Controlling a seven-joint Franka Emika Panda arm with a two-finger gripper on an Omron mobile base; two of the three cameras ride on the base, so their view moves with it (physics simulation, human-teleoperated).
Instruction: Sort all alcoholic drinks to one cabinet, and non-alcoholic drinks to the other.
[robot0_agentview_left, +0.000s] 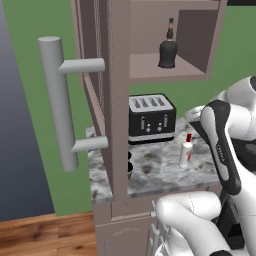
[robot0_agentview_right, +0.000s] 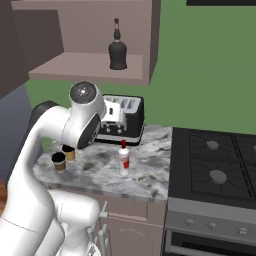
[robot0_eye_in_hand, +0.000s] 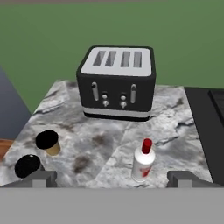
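Squat black bell-shaped bottle (robot0_agentview_right: 118, 51) is already shelved in the open mauve-brown wall cabinet (robot0_agentview_right: 141, 76), slim white red-capped bottle (robot0_eye_in_hand: 143, 161) is judged next, upright on the marble counter (robot0_eye_in_hand: 109, 140) near-right of the black toaster (robot0_eye_in_hand: 117, 83), gripper (robot0_eye_in_hand: 112, 178) spread wide, empty, to be lowered around it.

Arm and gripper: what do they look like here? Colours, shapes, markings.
The arm is glossy white with rounded, bulging link shells and dark grey to black bands at the joints. One joint ends in a round dark cap with a silver ring. A link seen in the left base view has a long black side panel with faint lettering, unreadable. The gripper shows two small blocky dark grey fingertips. No cables show.
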